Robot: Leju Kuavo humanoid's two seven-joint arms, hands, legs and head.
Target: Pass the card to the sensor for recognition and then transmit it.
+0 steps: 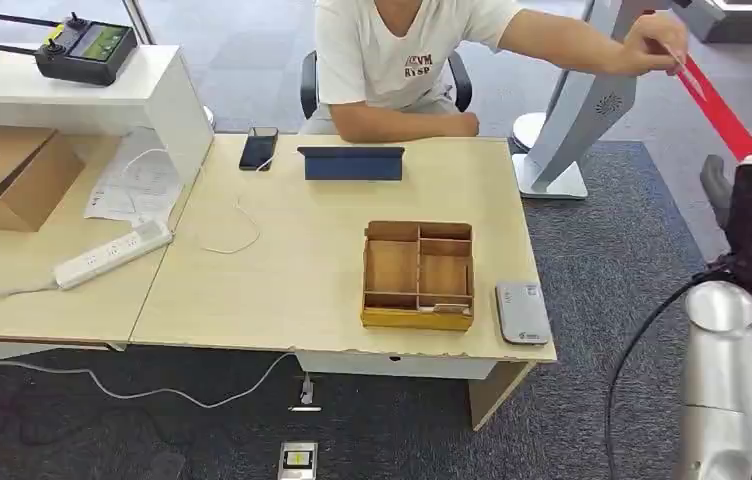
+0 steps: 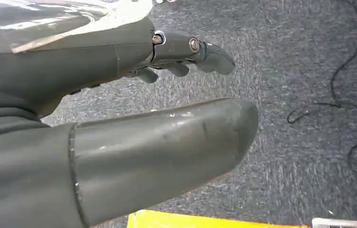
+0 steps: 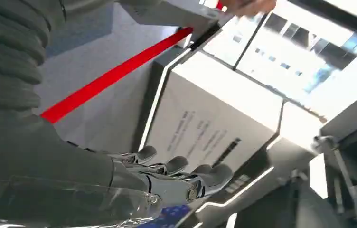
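While a person seated behind the tabletop (image 1: 292, 270) stretches an arm out far to the right of the wooden compartment box (image 1: 418, 275), that person's hand (image 1: 657, 48) holds out a small whitish card. A red floor stripe slopes down behind it toward the robot's raised right arm (image 1: 727, 400), which stands well right of the box and off the tabletop.

In the right wrist view the right hand (image 3: 167, 175) has its fingers stretched forward, lightly curved and side by side. The stripe passes behind the hand's ribbed cover, and a blue patterned sliver (image 3: 169, 216) of the background shows just beneath the fingers. The hand does not grasp the card.

The left hand (image 2: 119, 61) hangs over grey carpet (image 2: 300, 71), released, with thumb and fingers apart and nothing between them.

A grey card sensor (image 1: 522, 312) lies flat just right of the box, near the front edge of the tabletop. Behind the box stands a folded blue tablet case (image 1: 350, 162), with a black phone (image 1: 258, 148) to its left. A white power strip (image 1: 112, 253) lies far left of the box.
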